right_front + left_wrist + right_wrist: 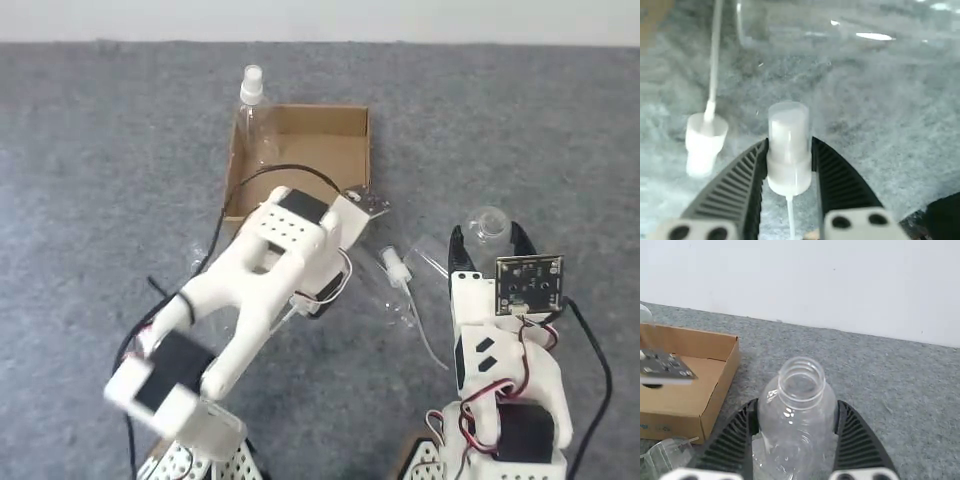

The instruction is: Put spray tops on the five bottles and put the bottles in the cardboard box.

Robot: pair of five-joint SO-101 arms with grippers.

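Observation:
My left gripper (788, 145) is shut on a white spray top (788, 150), its thin tube running back toward the wrist. A second spray top (704, 142) lies beside it on the carpet, also seen in the high view (397, 268). My right gripper (797, 410) is shut on an upright clear bottle (799, 412) with an open neck, to the right of the box (489, 235). The cardboard box (330, 125) sits at the back centre. A capped bottle (250, 100) stands in its far left corner.
Clear empty bottles (425, 258) lie on the grey carpet between the two arms, one of them (662, 455) near the box's corner. The left arm (270, 270) stretches over the box's front edge. A white wall bounds the far side.

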